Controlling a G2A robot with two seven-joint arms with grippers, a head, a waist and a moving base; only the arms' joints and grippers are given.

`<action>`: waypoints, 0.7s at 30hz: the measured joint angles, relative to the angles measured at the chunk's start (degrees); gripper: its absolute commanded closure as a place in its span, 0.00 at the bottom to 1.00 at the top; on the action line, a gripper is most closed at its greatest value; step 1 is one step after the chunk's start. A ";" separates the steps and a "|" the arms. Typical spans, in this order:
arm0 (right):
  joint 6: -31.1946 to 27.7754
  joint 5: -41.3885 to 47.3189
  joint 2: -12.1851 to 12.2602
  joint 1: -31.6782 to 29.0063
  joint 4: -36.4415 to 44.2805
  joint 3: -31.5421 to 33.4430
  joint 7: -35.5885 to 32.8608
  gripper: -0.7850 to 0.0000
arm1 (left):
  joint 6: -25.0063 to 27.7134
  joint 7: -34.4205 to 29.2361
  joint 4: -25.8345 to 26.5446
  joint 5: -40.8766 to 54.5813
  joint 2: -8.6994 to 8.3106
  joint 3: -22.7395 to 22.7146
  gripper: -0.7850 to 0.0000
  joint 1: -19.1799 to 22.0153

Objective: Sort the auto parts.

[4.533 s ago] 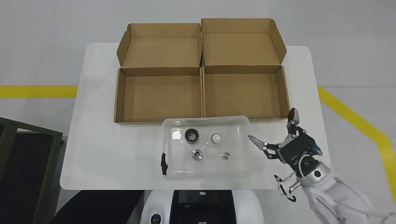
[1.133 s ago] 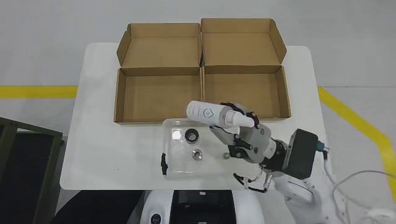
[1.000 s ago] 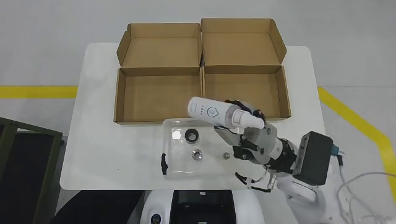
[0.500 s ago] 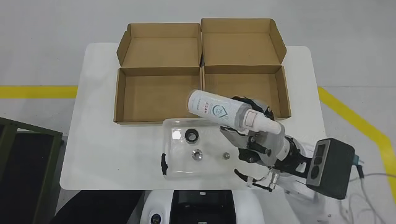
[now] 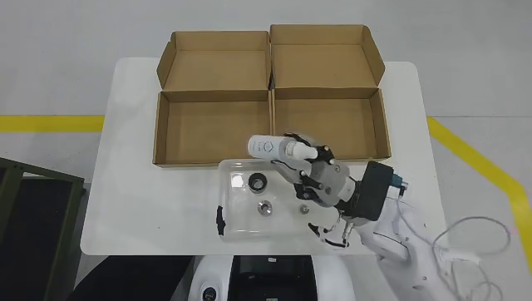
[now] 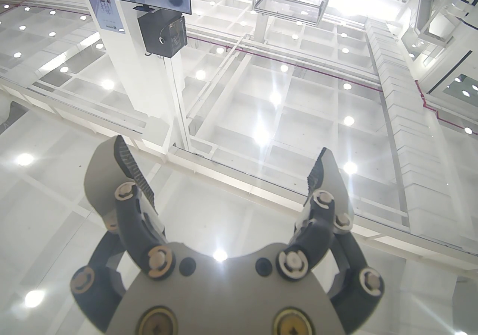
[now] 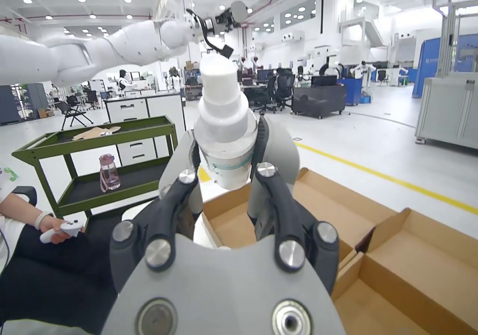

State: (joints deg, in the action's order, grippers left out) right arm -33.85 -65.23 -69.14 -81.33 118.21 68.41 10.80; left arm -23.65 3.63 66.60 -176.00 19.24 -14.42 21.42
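My right gripper (image 5: 309,161) is shut on a white bottle (image 5: 274,145), held tilted above the far edge of the clear tray (image 5: 237,222). In the right wrist view the bottle (image 7: 224,120) stands between the fingers (image 7: 274,150), cap toward the camera. A black ring (image 5: 258,184), a metal part (image 5: 265,209) and a small metal piece (image 5: 304,209) lie in the tray. My left gripper (image 6: 224,161) is open with nothing in it and points up at the ceiling. It also shows far off, raised high, as the left gripper (image 7: 218,40).
Two open cardboard boxes, the left box (image 5: 213,130) and the right box (image 5: 328,126), stand side by side behind the tray, lids folded back. A black clip (image 5: 221,220) sits at the tray's left edge. A green cart (image 7: 93,161) stands beside the table.
The bottle stood in the tray 4.5 s ago with the right gripper open beside it. It is now held in the air. In the last half second it moved left and lower.
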 measured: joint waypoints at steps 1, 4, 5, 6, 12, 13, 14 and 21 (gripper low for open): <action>0.15 -0.27 0.05 -0.06 -0.84 0.12 -1.04 1.00 | 0.00 0.00 0.00 0.00 0.00 0.00 0.00 0.00; 1.05 -0.87 0.19 -0.26 -2.86 0.43 -4.42 1.00 | 0.00 0.00 0.00 0.00 0.00 0.00 0.00 0.00; 1.49 -1.02 0.23 -0.28 -3.61 0.59 -5.59 1.00 | 0.00 0.00 0.00 0.00 0.00 0.00 0.00 0.00; 1.92 -1.29 0.27 -0.23 -4.27 0.79 -6.82 1.00 | 0.00 0.00 0.00 0.00 0.00 0.00 0.00 0.00; 4.33 -2.34 0.49 0.86 -7.51 2.12 -12.83 1.00 | 0.00 0.00 0.00 0.00 0.00 0.00 0.00 0.00; 4.79 -2.50 0.51 1.22 -8.10 2.40 -13.76 1.00 | 0.00 0.00 0.00 0.00 0.00 0.00 0.00 0.00; 5.16 -2.69 0.53 1.51 -8.62 2.57 -14.44 1.00 | 0.00 0.00 0.00 0.00 0.00 0.00 0.00 0.00; 9.10 -3.99 0.34 5.09 -13.47 2.58 -18.98 1.00 | 0.00 0.00 0.00 0.00 0.00 0.00 0.00 0.00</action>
State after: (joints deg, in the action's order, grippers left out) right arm -24.75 -69.22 -68.80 -76.24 104.74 70.99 -8.18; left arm -23.65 3.63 66.60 -176.00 19.24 -14.42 21.42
